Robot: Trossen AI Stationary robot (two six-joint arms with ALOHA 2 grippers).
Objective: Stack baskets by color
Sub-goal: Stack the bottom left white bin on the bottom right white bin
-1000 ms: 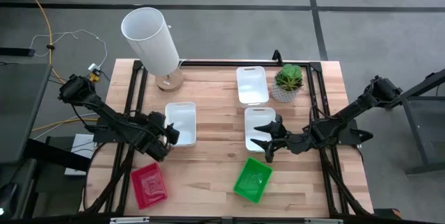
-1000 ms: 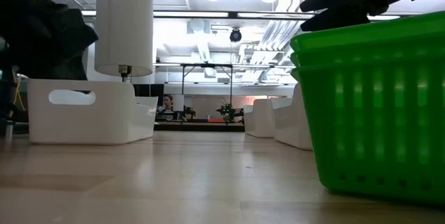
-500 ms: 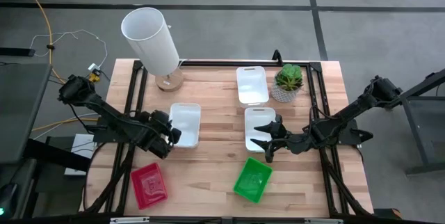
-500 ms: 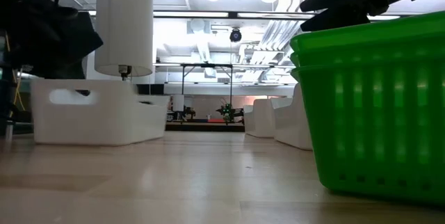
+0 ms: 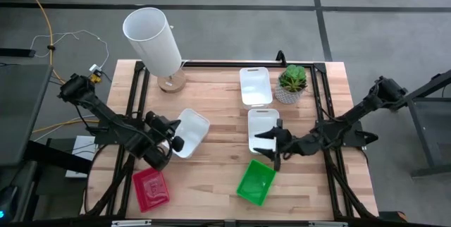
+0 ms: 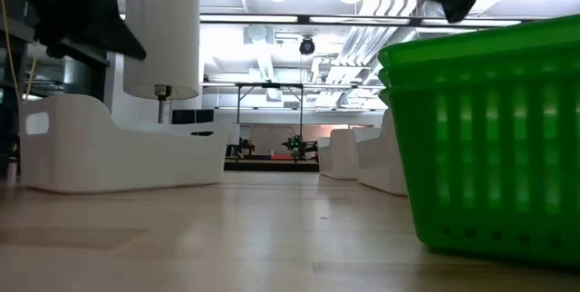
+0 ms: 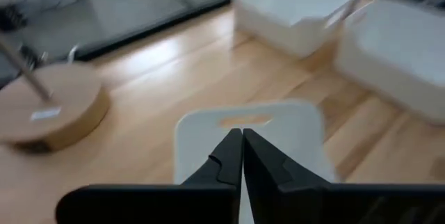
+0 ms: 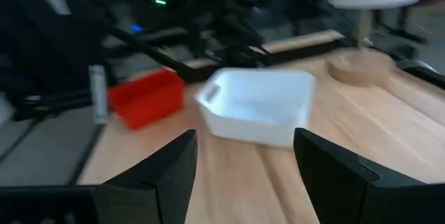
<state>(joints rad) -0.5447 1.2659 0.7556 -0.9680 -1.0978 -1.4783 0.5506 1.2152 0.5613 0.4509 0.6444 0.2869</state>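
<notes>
Left gripper (image 5: 171,141) shut and empty above a white basket (image 5: 192,131), tilted at the table's left-centre. Right gripper (image 5: 273,144) released, above another white basket (image 5: 262,124).

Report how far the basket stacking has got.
Done: the green baskets look stacked at the table's front, with stacked rims in the low view; the red may be too, unclear. In hand: nothing; the left gripper is shut above a tilted white basket. The right gripper is open above the near end of another white basket. Left: gather the third white basket too.
</notes>
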